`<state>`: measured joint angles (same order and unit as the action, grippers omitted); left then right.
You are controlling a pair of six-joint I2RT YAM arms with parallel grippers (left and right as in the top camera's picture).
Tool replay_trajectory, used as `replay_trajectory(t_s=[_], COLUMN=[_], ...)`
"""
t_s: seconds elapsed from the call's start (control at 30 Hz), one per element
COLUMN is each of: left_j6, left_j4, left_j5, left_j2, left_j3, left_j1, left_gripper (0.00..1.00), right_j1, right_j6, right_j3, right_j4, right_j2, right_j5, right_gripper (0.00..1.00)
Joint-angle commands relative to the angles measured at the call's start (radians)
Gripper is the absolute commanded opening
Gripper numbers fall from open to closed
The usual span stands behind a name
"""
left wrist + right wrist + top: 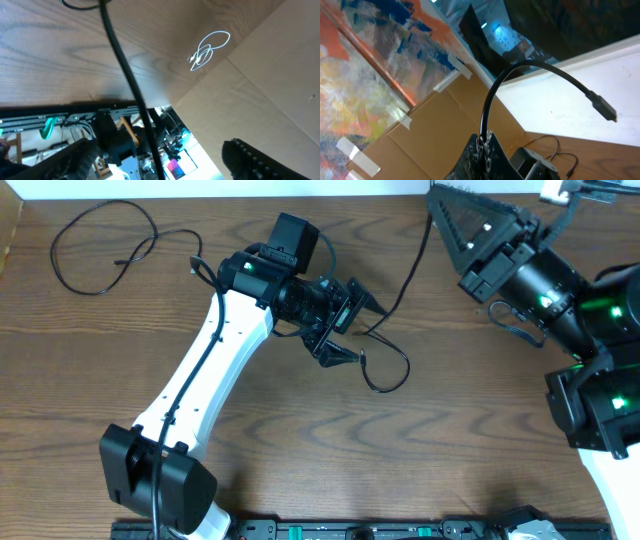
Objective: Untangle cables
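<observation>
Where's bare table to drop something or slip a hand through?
Free: table between left arm and right arm, below the centre cable; also left edge under the coiled cable. Crowded: around left gripper and centre cable, up to the right gripper clamping it.

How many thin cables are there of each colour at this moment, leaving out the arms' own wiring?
Black: 2, the looped black cable lying loose on the table and the held black cable in the right gripper.
White: 1, the white cable.
Total: 3.
</observation>
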<state>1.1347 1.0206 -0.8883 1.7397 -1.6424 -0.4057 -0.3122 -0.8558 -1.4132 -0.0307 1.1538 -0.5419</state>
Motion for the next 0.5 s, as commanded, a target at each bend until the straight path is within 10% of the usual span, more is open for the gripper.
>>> replay_trajectory(t_s=[0.0,0.47], left_j6=[0.018,0.031], left_j4=[0.002,0.002], left_j5=[0.024,-0.055], left_j2=[0.006,0.006], left_j3=[0.003,0.003], left_j1=[0.004,0.003], left_gripper=[0.8,0.73], right_j1=[0.011,0.011], right_j6=[-0.004,-0.004], right_j3=[-0.007,-0.007], right_j4=[0.005,0.031], right_j2=[-0.04,-0.043], right_j5=[0.011,0.011], right_gripper=[0.01,0.01])
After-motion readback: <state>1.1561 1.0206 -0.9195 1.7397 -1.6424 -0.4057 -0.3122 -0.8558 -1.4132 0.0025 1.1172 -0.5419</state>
